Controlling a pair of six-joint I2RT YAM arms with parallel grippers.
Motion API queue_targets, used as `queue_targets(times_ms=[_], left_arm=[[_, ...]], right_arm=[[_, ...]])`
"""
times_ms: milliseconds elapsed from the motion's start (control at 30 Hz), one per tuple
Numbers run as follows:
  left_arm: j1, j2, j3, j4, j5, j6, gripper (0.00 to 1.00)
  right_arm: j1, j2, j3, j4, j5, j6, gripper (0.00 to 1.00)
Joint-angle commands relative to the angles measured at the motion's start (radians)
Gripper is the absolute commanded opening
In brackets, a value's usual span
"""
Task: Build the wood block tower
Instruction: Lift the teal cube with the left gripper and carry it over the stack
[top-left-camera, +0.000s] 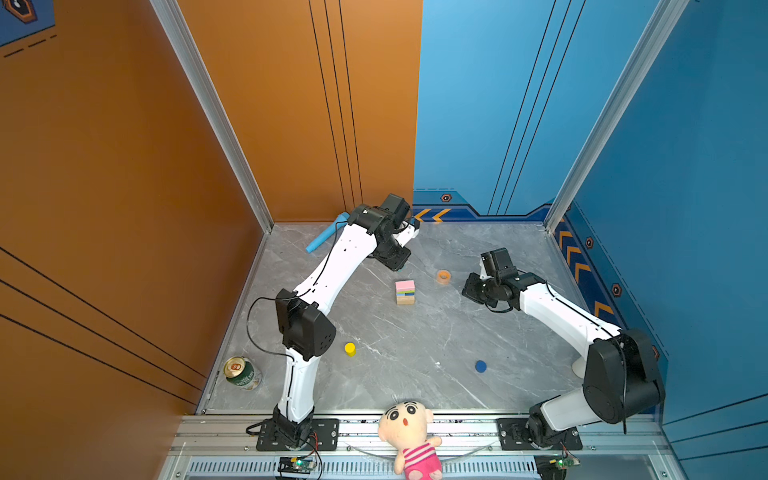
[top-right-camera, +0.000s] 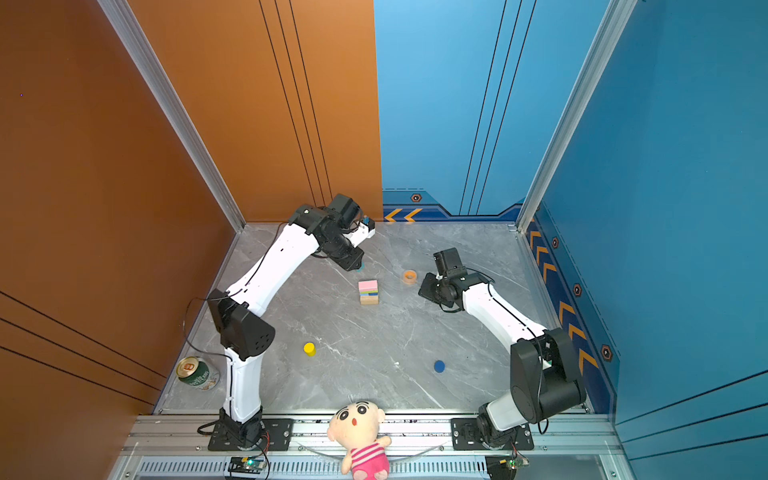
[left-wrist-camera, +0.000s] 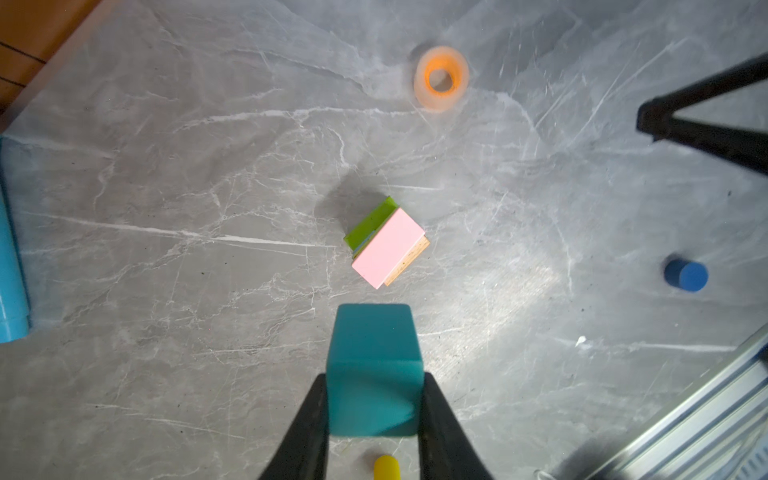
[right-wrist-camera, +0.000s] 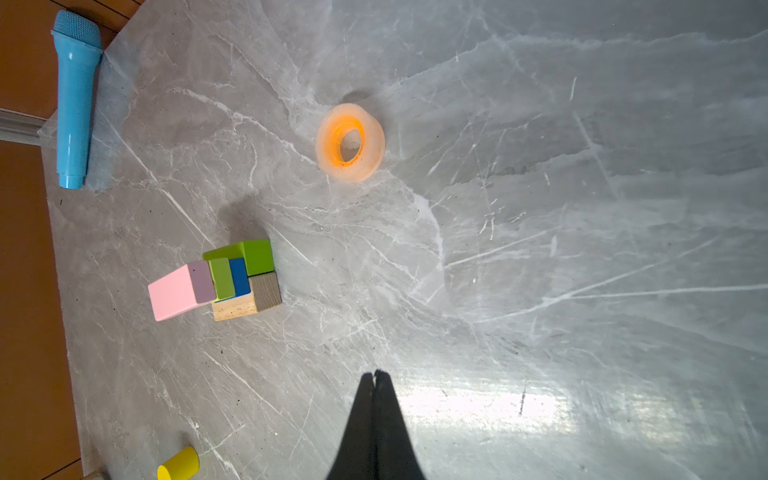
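The wood block tower (top-left-camera: 405, 293) stands mid-table as a short stack, with a tan brick at the bottom, green and blue blocks in the middle and a pink brick (left-wrist-camera: 388, 247) on top. My left gripper (left-wrist-camera: 375, 378) is shut on a teal cube (left-wrist-camera: 374, 365) and hovers above the table close to the stack. My right gripper (right-wrist-camera: 375, 376) is shut on nothing and hangs to the right of the stack (right-wrist-camera: 224, 282). A yellow cylinder (top-left-camera: 350, 349) and a dark blue cylinder (top-left-camera: 481, 366) stand loose nearer the front.
An orange tape ring (top-left-camera: 444, 276) lies between the stack and the right arm. A light-blue toy microphone (top-left-camera: 326, 237) lies at the back left. A green can (top-left-camera: 242, 372) stands at the front left edge. A plush doll (top-left-camera: 409, 436) sits on the front rail.
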Motion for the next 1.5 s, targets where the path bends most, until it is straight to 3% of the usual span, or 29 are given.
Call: queue_targets(times_ms=[0,633,1467], left_arm=[[-0.020,0.051,0.049,-0.095,0.004,0.160,0.19],[-0.045,0.187,0.120,-0.093,0.041,0.446,0.19],[-0.025,0.279,0.162,-0.090,-0.006,0.494,0.17]], right_arm=[[-0.017,-0.032,-0.022,-0.036,-0.014,-0.028,0.01],[-0.055,-0.049,-0.038,-0.068,-0.018,-0.039,0.01],[-0.055,0.001,-0.012,-0.071,-0.032,-0.041,0.01]])
